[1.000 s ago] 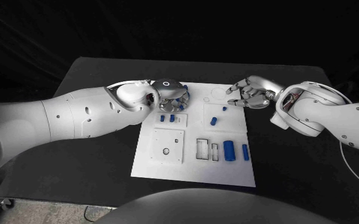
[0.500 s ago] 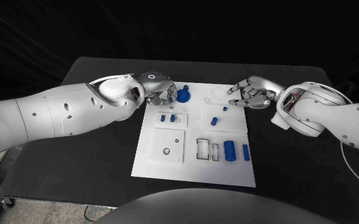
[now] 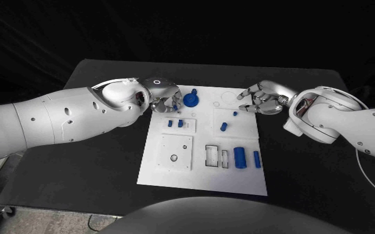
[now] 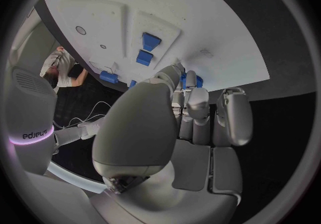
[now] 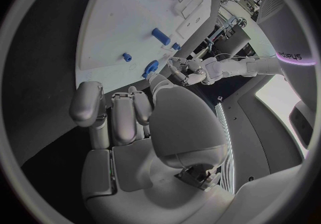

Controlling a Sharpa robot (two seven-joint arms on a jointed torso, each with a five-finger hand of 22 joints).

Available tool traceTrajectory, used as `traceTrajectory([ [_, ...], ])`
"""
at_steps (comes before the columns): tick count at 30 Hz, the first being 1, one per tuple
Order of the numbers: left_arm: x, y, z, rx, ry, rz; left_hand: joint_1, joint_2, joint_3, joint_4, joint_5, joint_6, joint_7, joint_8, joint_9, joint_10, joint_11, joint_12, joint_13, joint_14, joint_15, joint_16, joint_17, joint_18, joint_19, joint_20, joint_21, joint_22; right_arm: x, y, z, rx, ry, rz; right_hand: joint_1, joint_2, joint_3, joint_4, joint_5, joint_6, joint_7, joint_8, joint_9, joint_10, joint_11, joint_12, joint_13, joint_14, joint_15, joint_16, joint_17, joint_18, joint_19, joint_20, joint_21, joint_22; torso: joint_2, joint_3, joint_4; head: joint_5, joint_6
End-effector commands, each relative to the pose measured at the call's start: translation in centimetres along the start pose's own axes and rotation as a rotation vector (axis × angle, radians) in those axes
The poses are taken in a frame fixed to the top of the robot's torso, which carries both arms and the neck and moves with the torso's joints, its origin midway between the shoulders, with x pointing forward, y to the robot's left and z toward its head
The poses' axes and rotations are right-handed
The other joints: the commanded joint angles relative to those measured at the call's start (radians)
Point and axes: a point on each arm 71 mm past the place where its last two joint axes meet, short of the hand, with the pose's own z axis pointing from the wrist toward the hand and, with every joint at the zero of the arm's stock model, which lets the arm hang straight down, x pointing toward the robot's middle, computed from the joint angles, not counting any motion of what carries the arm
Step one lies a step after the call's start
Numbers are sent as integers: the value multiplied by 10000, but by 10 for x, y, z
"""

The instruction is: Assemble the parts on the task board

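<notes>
The white task board [image 3: 176, 171] lies mid-table. At its far left corner a blue round part [image 3: 191, 101] sits on the board, and my left hand [image 3: 166, 97] is just beside it with its fingertips at the part's edge; a grip cannot be made out. In the left wrist view that part [image 4: 198, 80] peeks out behind the curled fingers [image 4: 200, 112]. My right hand [image 3: 262, 98] hovers at the board's far right corner, fingers loosely curled with nothing in them. Two small blue parts [image 3: 175, 122] stand in a recess below the left hand.
More blue parts are on the board: a tiny one [image 3: 234, 113], a short one [image 3: 222, 127], a thick cylinder [image 3: 240, 158] and a thin bar [image 3: 256, 158] near empty slots [image 3: 212, 155]. A raised white plate with holes [image 3: 175, 151] fills the near left. Black table surrounds the board.
My left hand has drawn back to the left off the blue round part, which now stands uncovered. The right hand has barely shifted.
</notes>
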Motion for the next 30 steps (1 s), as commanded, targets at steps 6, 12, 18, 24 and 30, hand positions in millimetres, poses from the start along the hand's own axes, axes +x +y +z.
traceTrajectory([
  [6, 0, -5, 2, 26, 174, -93, -75, -15, 69, 29, -66, -24, 43, -84, -28, 70, 14, -78, -40, -32, 24, -32, 0, -30, -23, -31, -16, 1942, 2, -1, 0, 52, 177, -9, -4, -69, 58, -2, -52, 39, -12, -35, -19, -86, 3, -87, 297, 27, 48, -85, 153, 90, -96, 6, -73, 304, 3, 10, 1, 2, 2],
  [12, 0, -8, 4, 102, 116, -101, -82, -22, 72, 35, -78, -31, 46, -99, -37, 81, 19, -91, -51, -25, 25, -23, 14, -31, -22, -31, -14, 1943, 2, -1, 1, 56, 193, 4, -3, -70, 59, -2, -52, 40, -11, -36, -19, -92, 3, -95, 290, 24, 49, -92, 147, 92, -102, 6, -86, 298, 5, 7, 8, -1, 2],
  [18, 1, -12, 5, 187, 163, -129, -90, -26, 73, 42, -89, -31, 49, -108, -44, 97, 22, -97, -58, -24, 26, -20, 14, -33, -16, -31, -7, 1946, 3, -2, 0, 97, 226, 18, -2, -71, 62, -3, -52, 41, -10, -37, -21, -102, 5, -110, 278, 17, 50, -109, 134, 97, -112, 7, -112, 286, 4, 5, 7, -12, 2],
  [24, 3, -13, 6, 167, 345, -126, -102, -34, 72, 50, -109, -29, 49, -119, -52, 117, 25, -105, -67, -37, 27, -37, -21, -29, -27, -30, -25, 1941, 4, -3, 0, 112, 243, 26, -2, -71, 62, -3, -52, 41, -10, -37, -21, -102, 5, -110, 278, 17, 50, -109, 134, 97, -112, 7, -112, 286, -5, 11, 6, 8, 2],
  [30, 6, -13, 8, 156, 540, 36, -99, -34, 76, 48, -117, -23, 47, -123, -56, 129, 22, -108, -72, -55, 28, -60, -64, -20, -50, -29, -62, 1929, 4, -2, 0, 105, 246, 30, -3, -72, 65, -2, -54, 43, -8, -37, -23, -111, 7, -123, 267, 12, 51, -122, 124, 101, -121, 7, -133, 277, -2, 9, 6, -3, 2],
])
